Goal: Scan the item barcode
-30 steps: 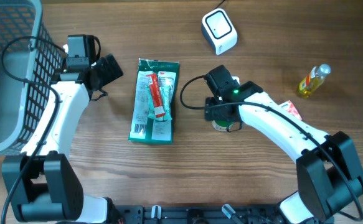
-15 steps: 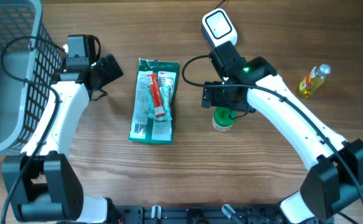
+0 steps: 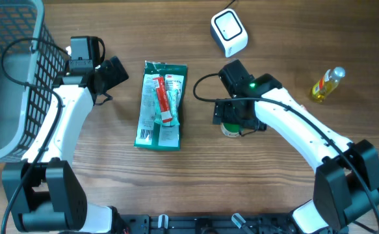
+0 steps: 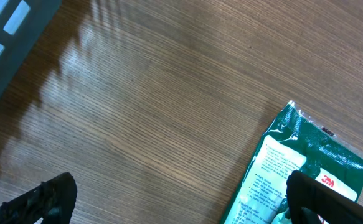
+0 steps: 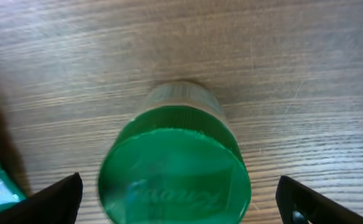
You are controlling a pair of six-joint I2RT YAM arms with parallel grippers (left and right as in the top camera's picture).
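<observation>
Right gripper (image 5: 180, 199) hangs released, straddling the green-capped jar (image 5: 175, 171) without touching; left gripper (image 4: 181, 198) gapes beside the green packet (image 4: 306, 162).

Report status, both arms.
Left gripper: jaws open, empty, beside green packet. Right gripper: jaws open over green-lidded jar, no grip. Nothing lying between jar and scanner.

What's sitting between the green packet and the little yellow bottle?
The overhead view shows a green-lidded jar standing there, with the right end effector open above it.
</observation>
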